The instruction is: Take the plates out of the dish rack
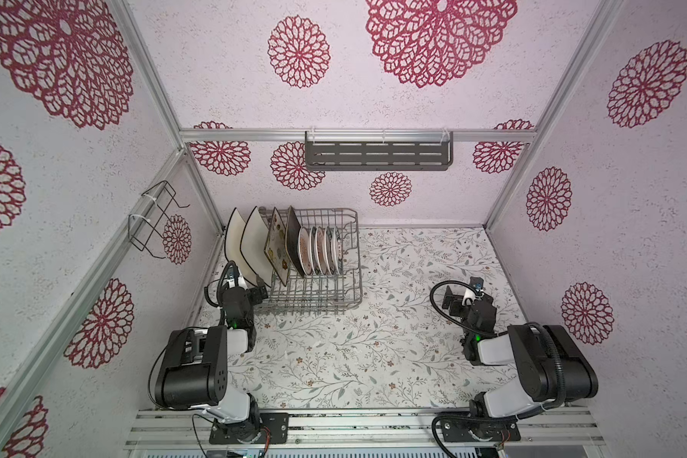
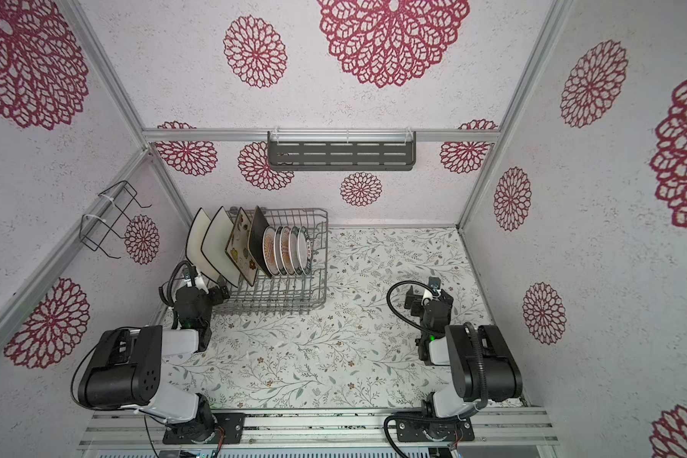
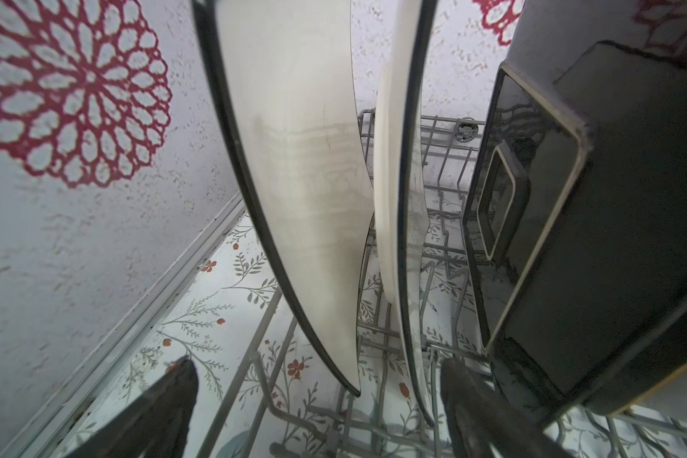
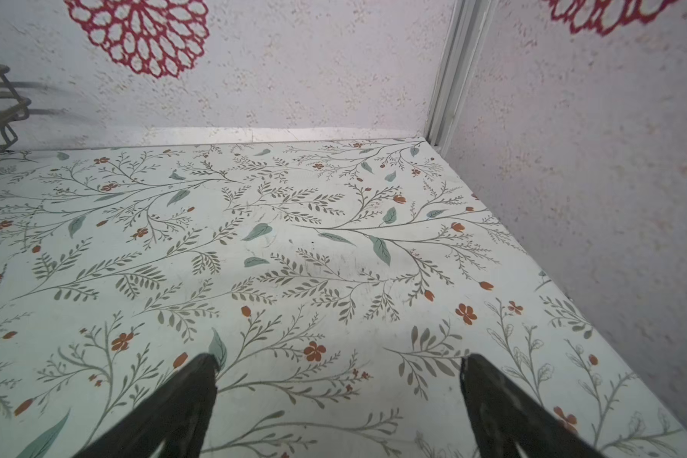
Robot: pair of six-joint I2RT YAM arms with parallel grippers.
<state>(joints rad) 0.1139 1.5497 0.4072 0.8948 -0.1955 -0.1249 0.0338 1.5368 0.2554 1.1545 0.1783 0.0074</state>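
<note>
Left gripper [image 3: 318,365] jaws stand wide apart w/ near corners of two white plates [image 3: 294,158] between them; we can't tell whether they touch. Their upper parts are cut off in wrist view. Other plates [image 1: 318,250] stand alongside in dish rack [image 1: 328,295], back-left on table [image 1: 413,357]. Right gripper [image 4: 338,359]: wide apart, empty, over table.

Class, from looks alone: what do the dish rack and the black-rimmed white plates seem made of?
Dish rack: probably coated metal wire, matte grey; thin rods cross in a grid. Black-rimmed white plates: likely glazed ceramic; smooth faces show soft reflections.
</note>
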